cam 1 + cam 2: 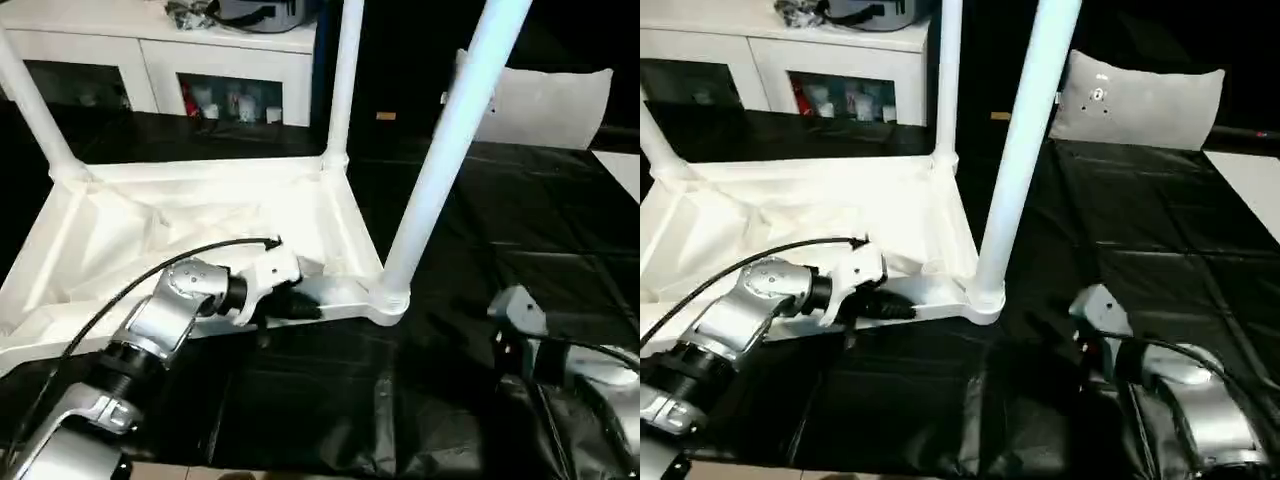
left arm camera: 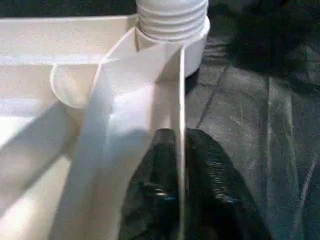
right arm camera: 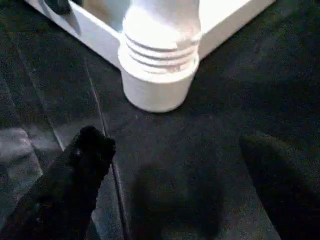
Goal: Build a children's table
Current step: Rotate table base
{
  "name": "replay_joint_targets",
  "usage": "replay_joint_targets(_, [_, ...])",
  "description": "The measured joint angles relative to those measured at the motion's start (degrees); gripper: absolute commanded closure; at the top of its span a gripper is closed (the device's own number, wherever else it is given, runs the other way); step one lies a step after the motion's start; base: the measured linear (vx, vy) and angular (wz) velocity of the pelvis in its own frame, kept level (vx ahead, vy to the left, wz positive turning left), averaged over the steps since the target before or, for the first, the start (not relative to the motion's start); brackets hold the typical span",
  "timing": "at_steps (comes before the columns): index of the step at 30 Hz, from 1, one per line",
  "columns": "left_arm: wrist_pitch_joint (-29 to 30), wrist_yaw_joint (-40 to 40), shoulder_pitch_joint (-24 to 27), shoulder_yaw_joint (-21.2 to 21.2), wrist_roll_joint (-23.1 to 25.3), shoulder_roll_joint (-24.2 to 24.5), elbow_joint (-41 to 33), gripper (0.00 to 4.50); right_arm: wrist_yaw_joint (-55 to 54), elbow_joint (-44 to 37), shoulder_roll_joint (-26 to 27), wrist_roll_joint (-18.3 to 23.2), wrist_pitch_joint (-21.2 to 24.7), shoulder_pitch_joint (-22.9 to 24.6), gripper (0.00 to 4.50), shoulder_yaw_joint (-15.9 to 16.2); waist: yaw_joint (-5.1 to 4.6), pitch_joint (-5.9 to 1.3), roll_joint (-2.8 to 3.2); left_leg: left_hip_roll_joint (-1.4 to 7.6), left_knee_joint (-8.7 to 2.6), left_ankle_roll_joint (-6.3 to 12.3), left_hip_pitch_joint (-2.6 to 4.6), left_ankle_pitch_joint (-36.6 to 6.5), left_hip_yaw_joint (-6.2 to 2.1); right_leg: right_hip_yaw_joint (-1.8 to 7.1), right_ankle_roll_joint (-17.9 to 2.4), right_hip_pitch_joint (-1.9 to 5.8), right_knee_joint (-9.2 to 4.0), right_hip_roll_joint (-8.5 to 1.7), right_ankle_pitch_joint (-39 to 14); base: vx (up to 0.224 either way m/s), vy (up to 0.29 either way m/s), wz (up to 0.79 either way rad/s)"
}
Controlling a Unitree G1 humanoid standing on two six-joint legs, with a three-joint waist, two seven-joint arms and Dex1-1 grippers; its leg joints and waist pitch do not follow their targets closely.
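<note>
The children's table lies upside down on black sheeting, the ribbed underside of its tabletop [image 1: 200, 215] facing up. Three white legs stand in corner sockets: a near right leg [image 1: 440, 150], a far one [image 1: 345, 80] and one at the far left [image 1: 30, 100]. My left gripper [image 1: 300, 305] is at the near rim, just left of the near right socket [image 1: 388, 298]. Its two black fingers [image 2: 210, 165] are shut on the thin rim wall, one on each side. My right gripper [image 1: 1065, 335] hovers open over the sheeting, right of that socket [image 3: 159, 75], with two black fingers [image 3: 90, 150] showing and nothing held.
A white cabinet with glass doors [image 1: 150, 60] stands behind the tabletop. A grey pillow [image 1: 545, 100] leans at the back right. Wrinkled black sheeting [image 1: 480, 230] covers the surface, and a pale strip [image 1: 625, 170] runs along the right edge.
</note>
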Motion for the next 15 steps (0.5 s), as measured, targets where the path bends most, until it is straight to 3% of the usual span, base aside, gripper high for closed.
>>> replay_joint_targets(9, [-2.0, -0.2, -2.8, 0.5, -0.5, -2.1, 3.3, 3.84, -0.3, -2.1, 0.3, 0.1, 0.1, -0.1, 0.0, 0.0, 0.22, 0.0, 0.01, 0.01, 0.0, 0.0, -0.01, 0.0, 0.0, -0.02, 0.0, 0.0, -0.03, -0.01, 0.0, 0.0, 0.0, 0.0])
replay_joint_targets(10, [-2.1, -0.2, -3.3, 0.6, -0.5, -2.1, 3.5, 3.57, -0.3, -2.6, 0.3, 0.1, 0.3, -0.1, 0.0, 0.0, 0.22, 0.0, 0.01, 0.02, 0.0, 0.0, 0.0, 0.0, 0.0, -0.02, 0.0, 0.01, -0.03, -0.01, 0.0, 0.0, 0.0, 0.0])
replay_joint_targets(15, [-1.8, -1.5, -4.5, 0.2, -0.2, -2.4, 5.0, 3.45, -0.5, -3.6, 0.3, 0.2, 1.2, -0.4, 0.0, 0.0, 0.05, -0.01, 0.03, 0.03, 0.0, 0.0, -0.01, 0.0, 0.01, -0.03, 0.0, 0.0, -0.06, -0.01, 0.0, 0.0, 0.0, 0.0])
